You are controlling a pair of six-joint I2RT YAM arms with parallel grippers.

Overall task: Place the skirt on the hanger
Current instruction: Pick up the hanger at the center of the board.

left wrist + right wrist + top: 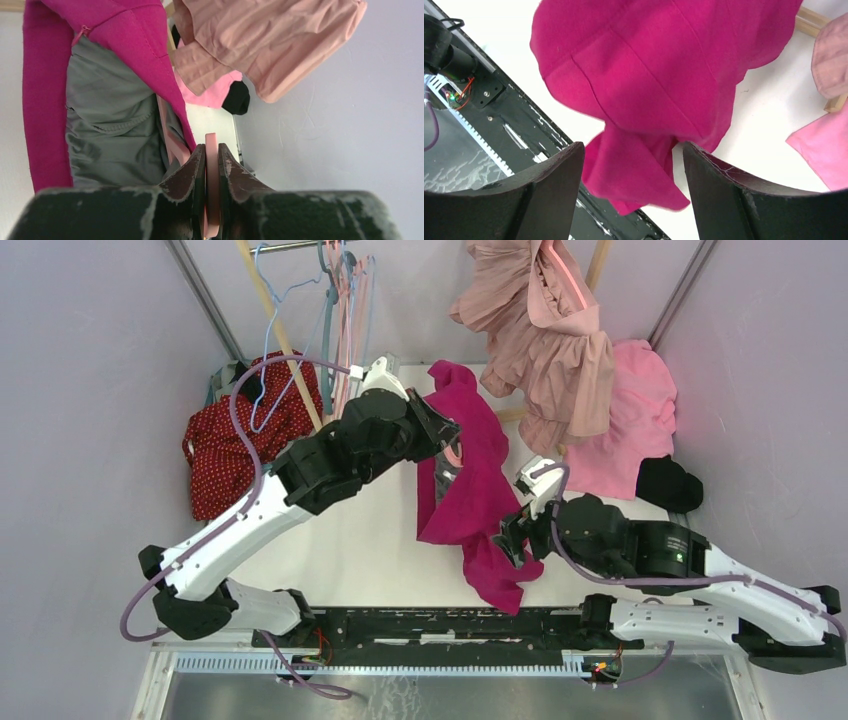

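The pink-purple skirt [475, 475] hangs in the middle of the white counter [350, 540], held up high between the two arms; its top part is near the left arm and its bottom end droops down to the near edge of the counter; in the left wrist view you can see the grey inside of the skirt, with the pink-purple edge folded over it; the left tool [211, 150] is squeezed tight on a thin pink hanger [212, 200], with one finger on each side of it; a pink arm of the hanger goes up along the grey inside, right under the folded edge; the rest of the hanger is hidden by the cloth, so how far it goes in is hard to tell; the right tool [631, 150] sits low by the bottom of the skirt, with its two fingers wide apart; a fold of the skirt hangs in the gap between them, and you cannot tell if it touches them; a red dotted cloth [235, 440] lies at the far left of the counter; some spare hangers [340, 300] hang from a rail above it; a pale pink frilly cloth [540, 340] hangs at the far right; a bright pink cloth [630, 430] lies under it, with a small black thing [668, 483] just beside it.
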